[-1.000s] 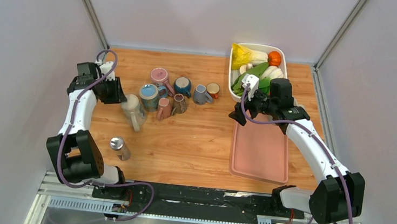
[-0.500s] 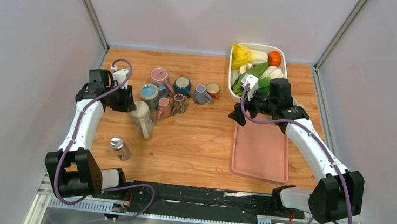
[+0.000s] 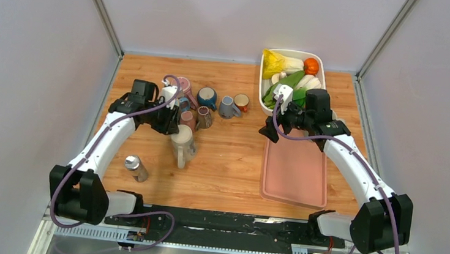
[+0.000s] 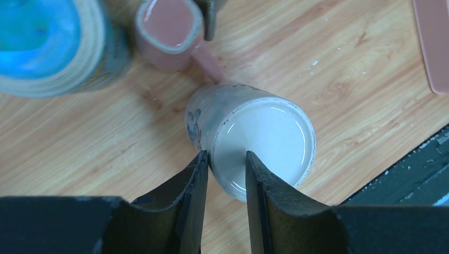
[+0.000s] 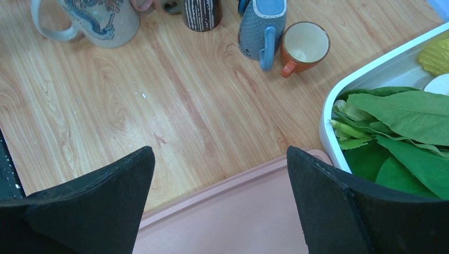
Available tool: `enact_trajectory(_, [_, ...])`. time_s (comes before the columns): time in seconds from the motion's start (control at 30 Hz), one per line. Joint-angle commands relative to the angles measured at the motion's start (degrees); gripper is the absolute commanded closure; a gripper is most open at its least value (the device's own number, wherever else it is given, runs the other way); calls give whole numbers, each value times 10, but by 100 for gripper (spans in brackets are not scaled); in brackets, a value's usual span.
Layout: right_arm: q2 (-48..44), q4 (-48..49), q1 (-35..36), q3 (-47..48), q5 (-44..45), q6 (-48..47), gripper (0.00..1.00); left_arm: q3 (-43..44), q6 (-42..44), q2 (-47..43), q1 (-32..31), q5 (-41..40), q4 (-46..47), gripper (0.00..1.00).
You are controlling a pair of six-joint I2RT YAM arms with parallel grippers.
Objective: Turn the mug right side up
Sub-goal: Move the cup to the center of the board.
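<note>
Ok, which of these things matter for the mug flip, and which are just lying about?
In the job: pale mug, its upturned base pushed by the left end effector.
Lying about: other mugs, metal shaker, pink tray, vegetable tub; right end effector open, idle.

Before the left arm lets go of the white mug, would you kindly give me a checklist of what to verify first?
1. Grip: left gripper touches the white mug at the edge of its base, neither finger inside: not ok.
2. Orientation: the mug's base faces up toward the left wrist camera: not ok.
3. Base resting flat on the table: not ok.
4. Clearance from neighbours: the pink mug has its handle apparently touching the white mug's side: not ok.
5. Right gripper is open, over the pink tray edge, well away from the mug: ok.
</note>
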Motion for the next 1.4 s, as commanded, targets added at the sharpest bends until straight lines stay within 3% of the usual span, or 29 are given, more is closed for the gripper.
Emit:
enact_trajectory(0.0, [-19,12,1,13,-16,6,0,11,13,31,-50,10,-55,62])
enact_trajectory(0.27, [-30,16,2,1,-27,2,0,77,68,94,-148,43,-21,62])
enact_trajectory(0.43, [-31,16,2,-6,-39,-11,0,164,112,176,-230,64,5,62])
enact_trajectory(0.57, [-25,20,4,-7,-56,-16,0,222,109,233,-261,78,29,60])
enact_trajectory(0.73, [-23,22,10,-9,-65,-20,0,279,85,222,-262,62,54,44])
enact_trajectory(0.9, [-27,22,32,-19,-70,-50,0,188,138,89,-232,54,108,30])
enact_trajectory(1.13, [3,24,117,-12,-59,-145,0,34,316,-56,-196,93,-41,29])
enact_trajectory(1.37, [78,38,179,25,-56,-252,0,-142,227,-135,-193,90,149,29])
